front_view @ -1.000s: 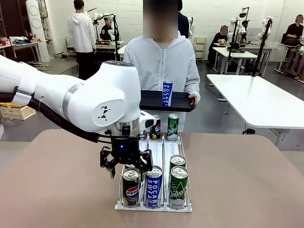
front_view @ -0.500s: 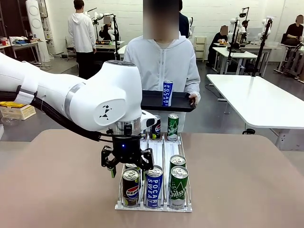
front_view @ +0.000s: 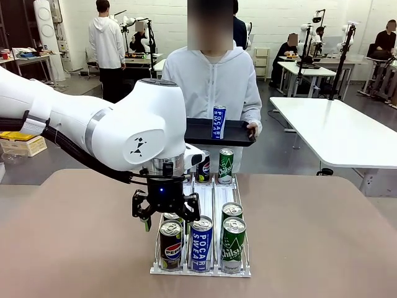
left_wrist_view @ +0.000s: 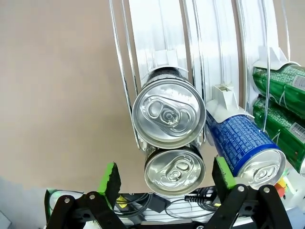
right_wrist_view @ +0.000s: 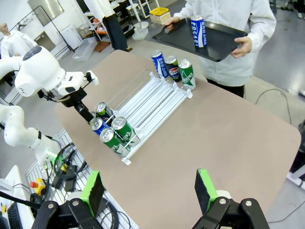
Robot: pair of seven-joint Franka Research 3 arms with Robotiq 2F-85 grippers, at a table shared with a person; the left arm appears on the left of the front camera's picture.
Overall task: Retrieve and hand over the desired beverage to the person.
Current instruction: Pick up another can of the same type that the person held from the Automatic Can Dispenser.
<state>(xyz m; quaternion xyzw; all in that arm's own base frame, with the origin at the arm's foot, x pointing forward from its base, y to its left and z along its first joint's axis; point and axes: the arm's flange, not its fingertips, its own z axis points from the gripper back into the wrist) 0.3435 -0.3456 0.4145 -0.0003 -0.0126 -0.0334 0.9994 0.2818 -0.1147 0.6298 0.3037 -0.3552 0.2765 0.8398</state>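
A wire rack (front_view: 214, 198) holds drink cans in three lanes. My left gripper (front_view: 166, 220) hangs open just above the left lane, over two Pepsi cans (front_view: 170, 244) standing one behind the other. In the left wrist view both silver tops (left_wrist_view: 169, 113) lie between the green pads (left_wrist_view: 110, 177) of the left gripper (left_wrist_view: 167, 175), which do not touch them. A blue Pocari can (left_wrist_view: 248, 148) sits in the lane beside them. The person (front_view: 214, 81) stands at the far side holding a black tray (front_view: 205, 131) with one Pocari can (front_view: 218, 121) on it. My right gripper (right_wrist_view: 149, 191) is open high above the table.
Green cans (front_view: 233, 245) fill the right lane's front. A Pepsi can (front_view: 203, 166) and a green can (front_view: 226, 165) stand at the rack's far end. A white table (front_view: 338, 133) stands at the right. Other people are at tables farther back.
My left gripper has held almost still over the left lane. The cans and the person's tray have not moved.
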